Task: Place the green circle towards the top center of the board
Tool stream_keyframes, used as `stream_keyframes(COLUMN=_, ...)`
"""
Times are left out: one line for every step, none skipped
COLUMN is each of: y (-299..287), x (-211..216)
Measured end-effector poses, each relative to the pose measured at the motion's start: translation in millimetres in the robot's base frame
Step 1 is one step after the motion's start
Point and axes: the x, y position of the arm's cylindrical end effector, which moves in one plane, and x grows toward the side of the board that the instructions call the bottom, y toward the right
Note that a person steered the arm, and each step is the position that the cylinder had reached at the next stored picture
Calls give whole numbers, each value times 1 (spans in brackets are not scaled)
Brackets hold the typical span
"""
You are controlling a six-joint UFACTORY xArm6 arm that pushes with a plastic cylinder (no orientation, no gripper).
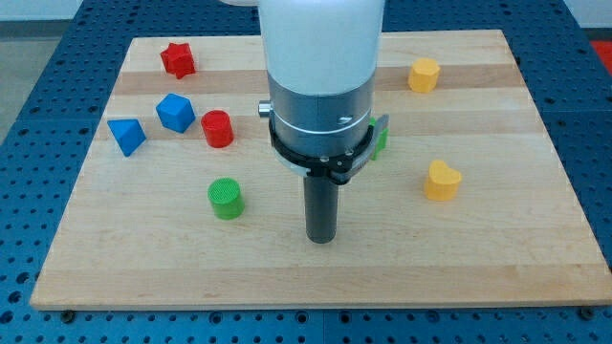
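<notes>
The green circle (227, 198) is a short green cylinder on the wooden board (478, 258), left of centre and in the lower half. My tip (321, 239) rests on the board to the right of the green circle and slightly lower, apart from it by a clear gap. A second green block (381, 143) is mostly hidden behind the arm's body; its shape cannot be made out.
A red star (178, 59) lies at the top left. A blue block (175, 112), a blue triangular block (126, 136) and a red cylinder (217, 128) sit at the left. A yellow block (424, 74) is at the top right, a yellow heart (442, 181) at the right.
</notes>
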Motion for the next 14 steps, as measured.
stream_keyframes(y=-58, x=22)
stream_keyframes(y=-76, x=22)
stream_keyframes(y=-147, x=22)
stream_keyframes(y=-150, x=22)
stream_keyframes(y=-150, x=-8)
stream_keyframes(y=-150, x=-9)
stream_keyframes(y=-127, x=-25)
stream_keyframes(y=-92, x=-45)
stream_keyframes(y=-76, x=-53)
stream_keyframes(y=-60, x=-60)
stream_keyframes(y=-53, x=-68)
stream_keyframes(y=-44, x=-84)
stream_keyframes(y=-32, x=-115)
stream_keyframes(y=-25, x=-137)
